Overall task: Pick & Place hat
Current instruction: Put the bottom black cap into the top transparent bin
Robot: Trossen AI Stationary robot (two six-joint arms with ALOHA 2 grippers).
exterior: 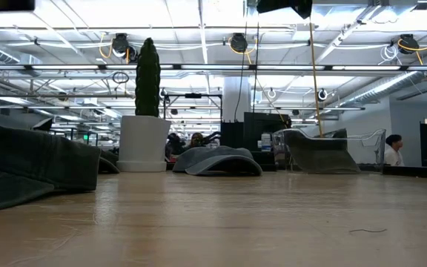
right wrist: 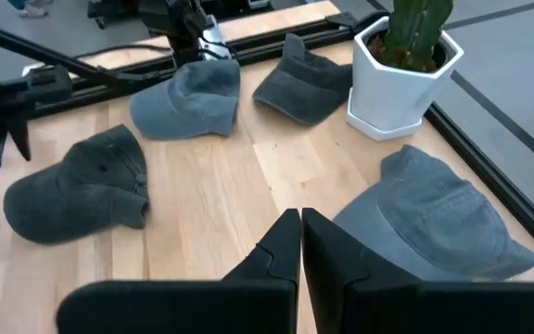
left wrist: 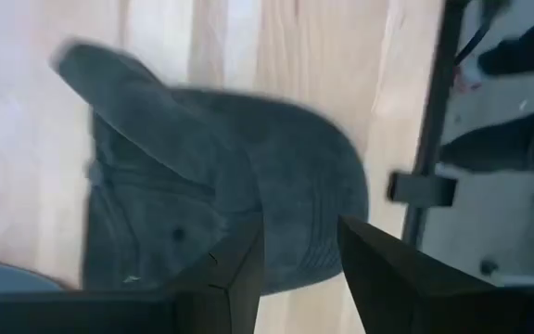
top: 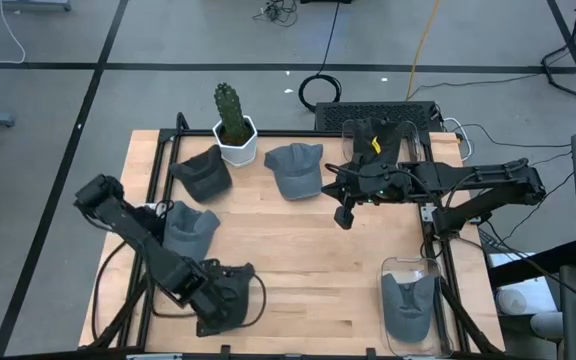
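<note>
A dark grey hat [top: 236,292] [left wrist: 202,186] lies crown up on the wooden table [top: 308,260] near its front left corner. My left gripper [top: 213,305] [left wrist: 299,269] hangs open just over it, pointing steeply down, with the hat's brim under the gap between the fingers; I see no touch. My right gripper [top: 345,215] [right wrist: 300,246] is shut and holds nothing. It hovers above the table's middle right, beside a lighter grey hat [top: 296,168] [right wrist: 434,223]. A blue-grey hat [top: 188,228] and another dark hat [top: 203,172] lie at the left.
A cactus in a white pot [top: 234,135] [exterior: 143,141] stands at the far edge. A clear container [top: 410,295] at the front right holds a grey hat. Dark frame rails [top: 153,170] run along the table's left and right sides. Bare wood lies in the middle.
</note>
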